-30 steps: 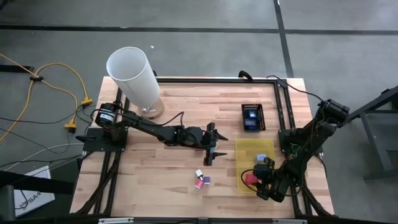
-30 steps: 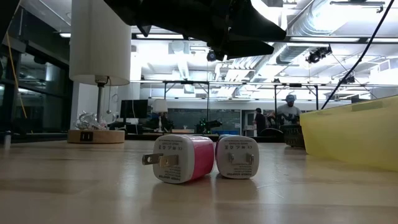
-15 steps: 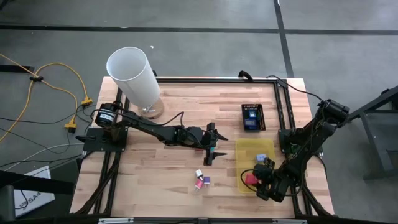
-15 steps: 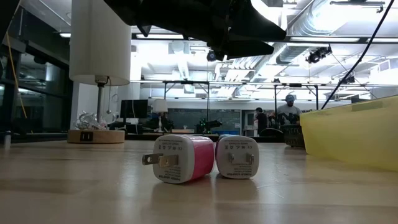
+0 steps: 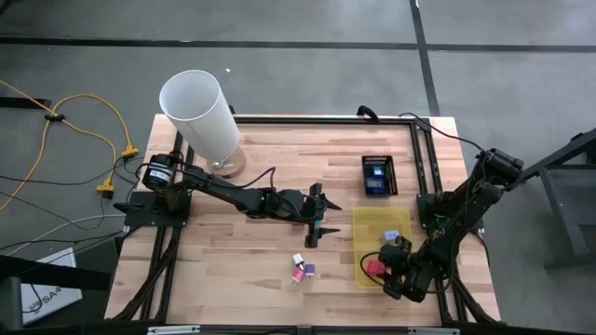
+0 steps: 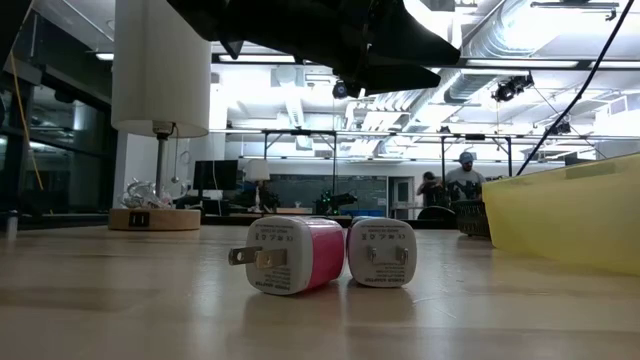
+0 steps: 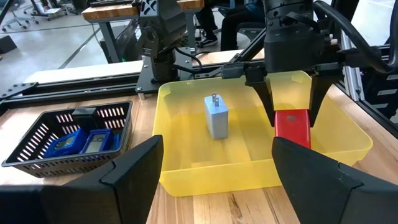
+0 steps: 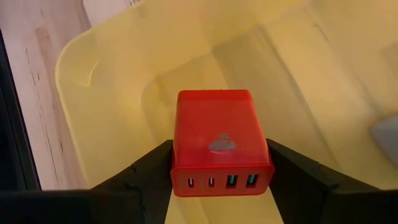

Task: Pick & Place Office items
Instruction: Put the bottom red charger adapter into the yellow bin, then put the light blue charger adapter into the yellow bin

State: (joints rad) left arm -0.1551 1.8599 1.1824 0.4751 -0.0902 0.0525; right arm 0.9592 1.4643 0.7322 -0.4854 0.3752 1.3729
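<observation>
A red charger block [image 8: 222, 140] with a row of ports sits between the fingers of my right gripper [image 5: 377, 269], low inside the yellow tray [image 5: 359, 244] at the table's right near side. A pale blue charger [image 7: 216, 116] stands upright on the tray floor. A pink charger [image 6: 290, 255] and a white one [image 6: 382, 252] lie side by side on the table's near middle, with a small purple piece [image 5: 309, 270] beside them. My left gripper [image 5: 324, 216] hovers open over the table's middle, pointing at the tray, with nothing between its fingers. My right gripper pinches the red charger by two opposite sides [image 8: 180, 163], near the end with the ports, between its two fingers [image 7: 268, 99]. The fingers come from above, slanting down into the tray. The charger hangs upright below them, and I cannot tell whether it touches the tray floor.
A black mesh basket [image 5: 378, 175] with blue items stands beyond the tray, toward the far right. A tall white lamp [image 5: 200, 116] on a round wooden base stands at the far left. Bare wood lies between my left gripper and the chargers on the table.
</observation>
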